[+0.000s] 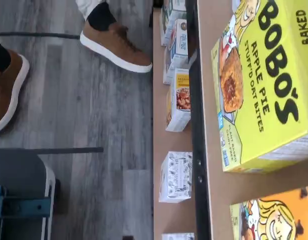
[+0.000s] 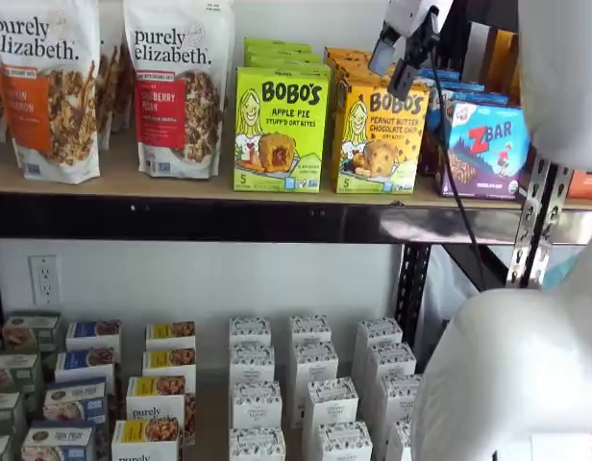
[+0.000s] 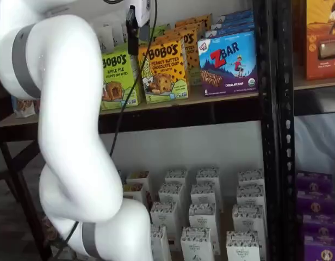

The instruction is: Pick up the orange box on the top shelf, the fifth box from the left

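Filling one side of both shelf views, nearest the lens: white arm (image 3: 69, 141), bulky and curved, between camera and shelves. Up near the top edge, gripper (image 2: 404, 60), white body with black fingers, hanging in front of the upper corner of the orange box (image 2: 380, 136); the two fingers standing apart, open, but impossible to say whether touching the carton. Nothing visibly held. Black cable (image 2: 456, 182) trailing down beside it.

Standing upright at the front of the top shelf (image 2: 229, 222): orange box, between lime-green Apple Pie box (image 2: 280, 130) and blue ZBar box (image 2: 485, 150), with more cartons of the same kind lined up behind. Granola bags (image 2: 181, 86) further along. Small white boxes (image 2: 310, 360) in rows on the lower level.

Through the wrist view (picture turned on its side): Apple Pie box large, only a corner of the orange box (image 1: 274, 217) showing, brown shoes (image 1: 114, 42) on grey floor (image 1: 84, 100).
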Robot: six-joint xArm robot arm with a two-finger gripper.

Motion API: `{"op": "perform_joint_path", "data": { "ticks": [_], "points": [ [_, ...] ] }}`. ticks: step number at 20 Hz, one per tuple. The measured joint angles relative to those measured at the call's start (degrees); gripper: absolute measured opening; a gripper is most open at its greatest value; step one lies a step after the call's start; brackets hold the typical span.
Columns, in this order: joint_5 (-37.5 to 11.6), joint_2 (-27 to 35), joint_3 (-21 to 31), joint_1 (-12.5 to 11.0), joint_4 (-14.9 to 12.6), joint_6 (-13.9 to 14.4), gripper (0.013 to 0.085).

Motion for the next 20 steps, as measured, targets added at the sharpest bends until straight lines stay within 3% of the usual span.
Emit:
{"op": "perform_joint_path", "data": {
  "ticks": [10, 20],
  "points": [
    [-2.49, 1.26, -0.29, -1.73, 0.06, -1.97, 0.085],
    [-3.14, 3.34, -2.73, -3.98, 3.68, -2.93, 0.085]
  ]
}}
